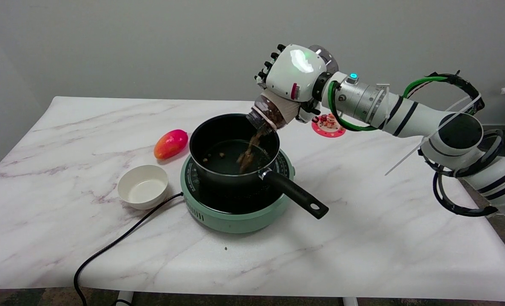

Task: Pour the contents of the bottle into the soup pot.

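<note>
My right hand (293,76) grips a clear bottle (269,114) and holds it tilted, mouth down and to the left, over the far right rim of the black soup pot (205,134). Brown bits stream from the bottle's mouth into the pot, and a few lie on the pot's bottom. The pot stands on a mint-green hotplate (235,219), its black handle (297,194) pointing toward the near right. The bottle's upper end sticks out past the top right of my hand.
A white bowl (143,186) stands left of the hotplate, with a red-orange mango (170,143) behind it. A black power cord (120,240) runs from the hotplate to the table's front edge. A small pink coaster with figures (329,125) lies behind my wrist.
</note>
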You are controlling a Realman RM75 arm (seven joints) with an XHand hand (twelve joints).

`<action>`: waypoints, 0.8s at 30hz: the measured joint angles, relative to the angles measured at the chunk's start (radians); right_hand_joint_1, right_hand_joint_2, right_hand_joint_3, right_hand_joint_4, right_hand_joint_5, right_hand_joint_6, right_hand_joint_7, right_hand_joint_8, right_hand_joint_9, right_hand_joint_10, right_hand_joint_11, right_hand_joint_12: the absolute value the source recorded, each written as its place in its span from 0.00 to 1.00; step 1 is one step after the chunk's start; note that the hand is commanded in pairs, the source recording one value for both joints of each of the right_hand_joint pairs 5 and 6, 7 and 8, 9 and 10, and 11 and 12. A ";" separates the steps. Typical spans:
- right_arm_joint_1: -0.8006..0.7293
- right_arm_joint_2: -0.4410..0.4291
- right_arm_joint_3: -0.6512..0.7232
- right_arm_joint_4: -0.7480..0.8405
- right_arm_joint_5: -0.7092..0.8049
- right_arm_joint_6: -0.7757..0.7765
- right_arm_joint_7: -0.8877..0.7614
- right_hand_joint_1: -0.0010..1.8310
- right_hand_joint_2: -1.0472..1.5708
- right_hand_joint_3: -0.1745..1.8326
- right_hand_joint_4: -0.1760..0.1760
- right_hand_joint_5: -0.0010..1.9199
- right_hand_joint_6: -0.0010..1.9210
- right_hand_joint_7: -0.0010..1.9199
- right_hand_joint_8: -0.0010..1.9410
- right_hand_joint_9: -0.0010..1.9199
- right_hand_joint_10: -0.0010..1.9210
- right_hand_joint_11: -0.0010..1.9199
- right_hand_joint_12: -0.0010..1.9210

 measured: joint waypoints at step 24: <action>0.035 -0.013 -0.033 0.016 0.090 -0.053 0.061 0.84 0.69 0.40 0.50 0.97 0.97 0.96 0.95 0.64 0.64 0.56 0.56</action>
